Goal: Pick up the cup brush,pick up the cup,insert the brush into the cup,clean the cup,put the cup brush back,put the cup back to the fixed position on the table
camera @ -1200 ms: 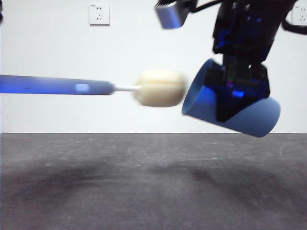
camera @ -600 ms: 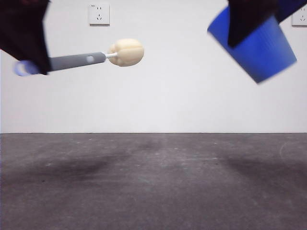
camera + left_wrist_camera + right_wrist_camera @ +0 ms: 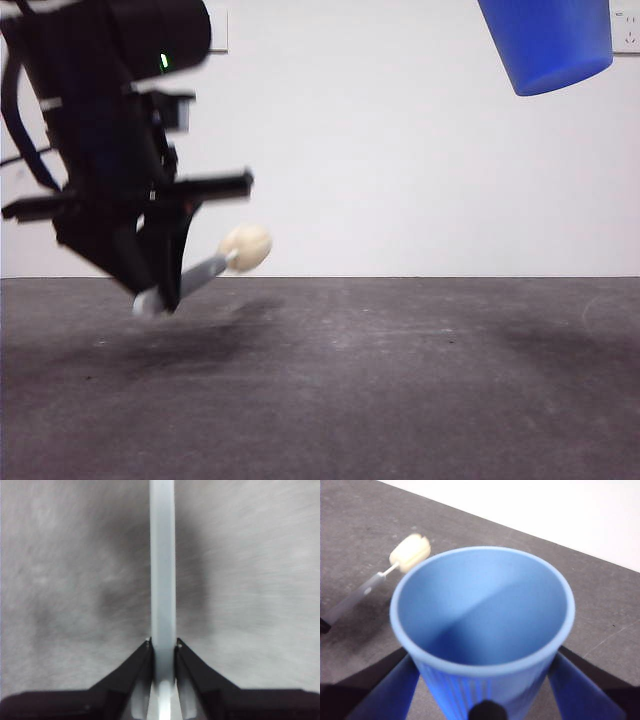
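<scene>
My left gripper (image 3: 160, 295) is low at the left of the front view, shut on the grey handle of the cup brush (image 3: 205, 268). The brush slopes up to the right, its cream sponge head (image 3: 246, 247) just above the table (image 3: 380, 380) and its white tip close to the surface. The left wrist view shows the handle (image 3: 163, 580) clamped between my jaws (image 3: 163, 647). The blue cup (image 3: 548, 42) hangs upright at the top right, cut off by the frame. My right gripper (image 3: 485, 700) is shut on the cup (image 3: 482, 625), whose open mouth faces the camera. The brush (image 3: 380, 577) shows beyond it.
A white wall stands behind the table with a socket (image 3: 218, 28) partly hidden by the left arm and another socket (image 3: 627, 30) at the top right. The table's far edge runs level across the front view.
The left gripper has dropped with the brush from high at the left to just above the table, tip down. The cup has risen further and turned upright at the top right.
</scene>
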Controlling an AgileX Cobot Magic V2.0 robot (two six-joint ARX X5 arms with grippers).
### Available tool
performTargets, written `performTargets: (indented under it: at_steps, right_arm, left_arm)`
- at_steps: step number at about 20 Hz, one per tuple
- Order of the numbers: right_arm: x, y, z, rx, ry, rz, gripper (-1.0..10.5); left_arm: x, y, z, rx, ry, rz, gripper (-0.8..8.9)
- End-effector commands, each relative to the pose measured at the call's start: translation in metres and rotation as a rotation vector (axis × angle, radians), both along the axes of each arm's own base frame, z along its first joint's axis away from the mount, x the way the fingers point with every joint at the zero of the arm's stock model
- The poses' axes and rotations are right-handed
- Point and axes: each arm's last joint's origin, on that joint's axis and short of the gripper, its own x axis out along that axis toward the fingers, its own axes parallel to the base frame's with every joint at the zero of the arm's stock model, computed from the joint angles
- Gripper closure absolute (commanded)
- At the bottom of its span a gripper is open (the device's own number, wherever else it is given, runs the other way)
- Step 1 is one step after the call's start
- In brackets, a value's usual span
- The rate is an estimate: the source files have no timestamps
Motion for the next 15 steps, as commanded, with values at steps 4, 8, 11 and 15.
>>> performTargets:
  at_steps: [4, 8, 11, 15]
  right_arm:
    - [0.000, 0.000, 0.001, 0.023, -0.003, -0.004, 9.6]
    - [0.000, 0.000, 0.001, 0.023, -0.003, -0.004, 9.6]
    - [0.000, 0.000, 0.001, 0.024, -0.003, -0.004, 9.6]
    - [0.000, 0.000, 0.001, 0.027, -0.002, -0.005, 9.6]
  left_arm:
    - [0.009, -0.005, -0.023, 0.005, 0.021, 0.070, 8.22]
    - [0.011, -0.005, -0.029, 0.039, 0.021, 0.079, 8.22]
    - [0.011, -0.006, -0.035, 0.052, 0.040, 0.070, 8.22]
    - [0.010, -0.011, -0.039, 0.063, 0.051, 0.053, 8.12]
